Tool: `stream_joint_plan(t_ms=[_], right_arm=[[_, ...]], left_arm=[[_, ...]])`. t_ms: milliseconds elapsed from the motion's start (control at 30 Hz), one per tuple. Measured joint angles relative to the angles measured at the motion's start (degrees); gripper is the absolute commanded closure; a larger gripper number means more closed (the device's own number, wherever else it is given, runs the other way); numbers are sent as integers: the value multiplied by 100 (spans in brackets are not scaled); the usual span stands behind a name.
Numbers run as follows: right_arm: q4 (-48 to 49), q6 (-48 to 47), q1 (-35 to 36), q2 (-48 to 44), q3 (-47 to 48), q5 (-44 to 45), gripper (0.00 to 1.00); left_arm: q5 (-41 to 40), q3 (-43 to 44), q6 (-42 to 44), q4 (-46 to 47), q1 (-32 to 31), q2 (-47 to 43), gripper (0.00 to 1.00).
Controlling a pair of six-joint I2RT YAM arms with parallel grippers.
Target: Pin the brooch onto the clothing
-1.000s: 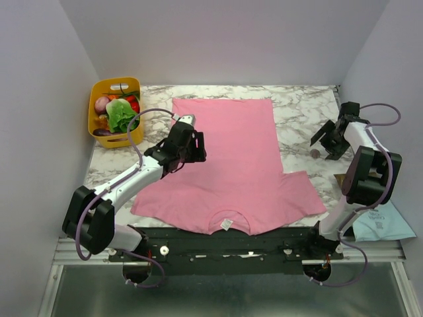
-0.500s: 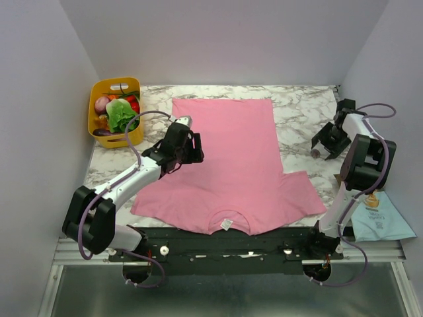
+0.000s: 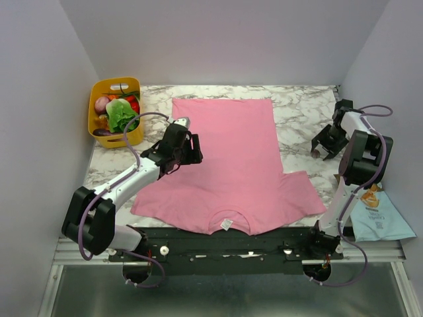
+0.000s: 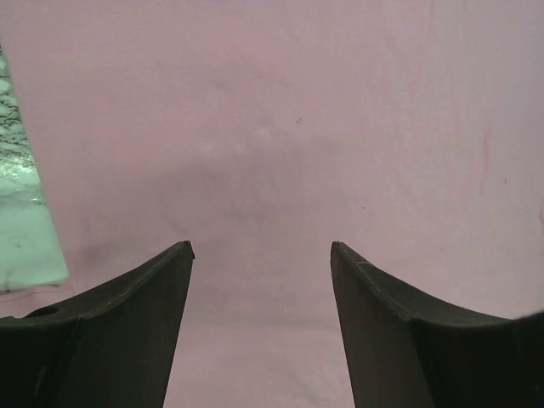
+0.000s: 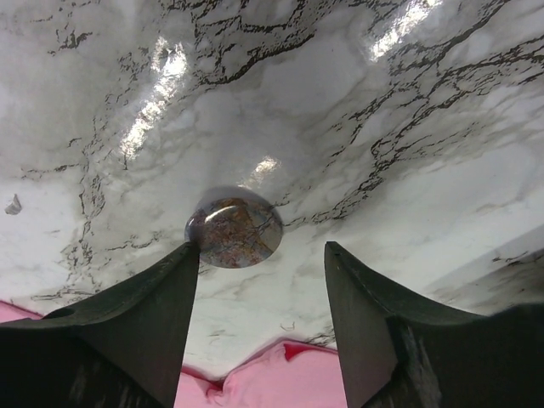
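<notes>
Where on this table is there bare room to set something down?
Bare white marble tabletop lies between the pink T-shirt and the right gripper, and in a strip behind the shirt. Crowded: the yellow basket of vegetables far left, the pale blue packet near right.

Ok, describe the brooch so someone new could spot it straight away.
On the marble table, look right of the pink T-shirt. Under the open right tool lies the brooch: a small, round, mottled grey-brown disc against white stone.
</notes>
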Motion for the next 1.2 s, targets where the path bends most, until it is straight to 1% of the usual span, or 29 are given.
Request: stream_joint_plan(t_ms=[133, 400, 433, 500, 600, 633, 800, 833, 933, 967, 1033, 1067, 1100, 1200], right_arm=[[0, 17, 0, 87, 0, -20, 36], [-24, 15, 0, 122, 66, -39, 36], [-44, 13, 0, 140, 92, -42, 39], [-79, 2, 0, 195, 184, -44, 40], [-166, -13, 0, 319, 387, -50, 44], [-184, -28, 0, 365, 455, -59, 48], [-343, -120, 0, 581, 804, -101, 48], [-363, -149, 2, 610, 852, -103, 53], [-442, -221, 17, 662, 962, -111, 53], [-474, -249, 26, 684, 1010, -114, 59], [-509, -306, 46, 726, 1080, -111, 67], [-518, -328, 55, 730, 1091, -114, 67], [-529, -365, 59, 730, 1093, -122, 71], [-566, -452, 92, 730, 1104, -138, 71]], left_arm=[[15, -4, -15, 0, 22, -24, 25], [20, -52, -37, -2, 59, -151, 25], [20, -55, -39, -2, 59, -157, 25], [22, -68, -42, -4, 79, -184, 25], [24, -74, -46, -2, 85, -227, 25], [24, -74, -46, 0, 85, -238, 25], [24, -79, -57, -2, 92, -321, 25], [26, -85, -59, 0, 92, -337, 25], [28, -107, -61, 0, 98, -378, 25], [31, -109, -61, -2, 103, -387, 25], [74, -109, -61, -2, 118, -396, 25], [103, -111, -63, -2, 118, -400, 25], [118, -114, -63, -2, 118, -404, 25], [146, -116, -61, -2, 120, -424, 25]])
